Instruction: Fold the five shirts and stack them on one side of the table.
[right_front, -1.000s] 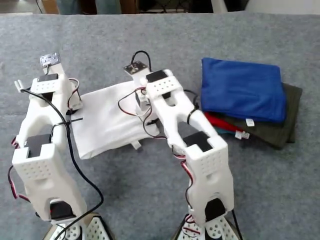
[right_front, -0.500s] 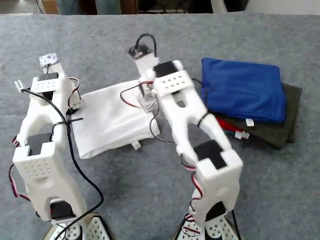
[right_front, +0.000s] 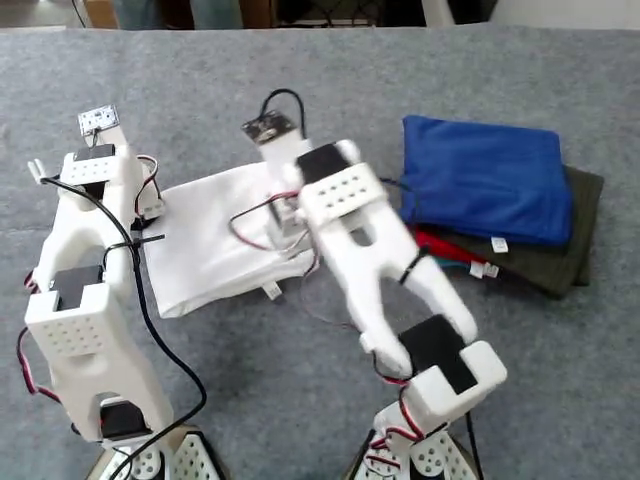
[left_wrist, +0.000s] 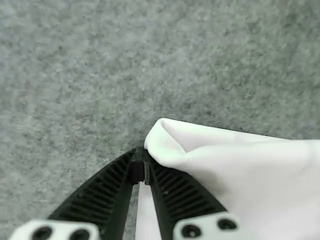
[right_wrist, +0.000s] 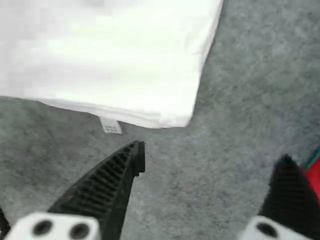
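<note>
A folded white shirt (right_front: 215, 245) lies on the grey table between the two arms. In the left wrist view my left gripper (left_wrist: 140, 169) is shut on the shirt's (left_wrist: 240, 170) corner, low over the table. The left arm (right_front: 95, 185) stands at the shirt's left edge. The right arm (right_front: 340, 190) hangs over the shirt's right end. My right gripper (right_wrist: 212, 162) is open above the bare table just beyond the white shirt's (right_wrist: 115, 60) edge, nothing between its fingers. A blue folded shirt (right_front: 485, 178) tops a stack at the right.
Under the blue shirt lie a dark green shirt (right_front: 572, 245) and a red one (right_front: 438, 243), whose edge (right_wrist: 314, 167) shows beside my right gripper. A small label (right_wrist: 111, 127) sticks out of the white shirt's near edge. Grey table (right_front: 300, 80) stretches behind the arms.
The right arm has swung, its elbow shifting to the right, and its wrist has risen. The left arm has kept still.
</note>
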